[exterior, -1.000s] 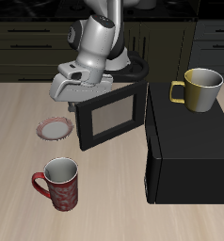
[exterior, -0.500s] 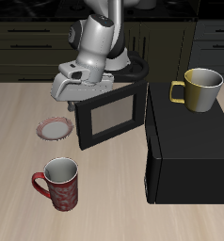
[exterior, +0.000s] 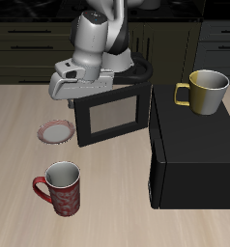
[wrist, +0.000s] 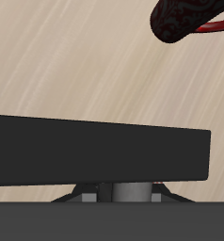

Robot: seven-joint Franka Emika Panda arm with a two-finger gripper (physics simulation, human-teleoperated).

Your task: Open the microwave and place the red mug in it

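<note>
So the microwave (exterior: 189,154) is sat on the worktop (exterior: 11,183) as a big matte black box, and its windowed door (exterior: 112,116) is swung out wide, standing roughly edge-on to the box and facing the worktop's front edge. The pincer (exterior: 76,85) is parked right at the door's top outer corner, up by the free edge, with the arm (exterior: 96,34) coming down over it from behind. Whether the fingers are clenched on anything or let go can't be told: in the exterior view they're buried behind the grey body, and in the wrist view only the door's dark top edge (wrist: 95,151) is seen close up, with a grey cylindrical bit (wrist: 131,192) peeking out past it.

The red mug (exterior: 61,187) is stood upright on the worktop, well apart from the pincer and nearer the front edge, with its loop handle pointed away from the microwave and the pale grey inside showing. Nothing's touching it. Part of it is caught at the edge of the wrist view, its dark red body and loop handle showing.

A flat red-rimmed plate (exterior: 56,131) is lying just beside the door's free edge, between the pincer and the mug. A yellow-olive mug (exterior: 204,92) is perched on top of the microwave. Bare wood is left all round the red mug, and open worktop is seen between it and the front face of the box.
</note>
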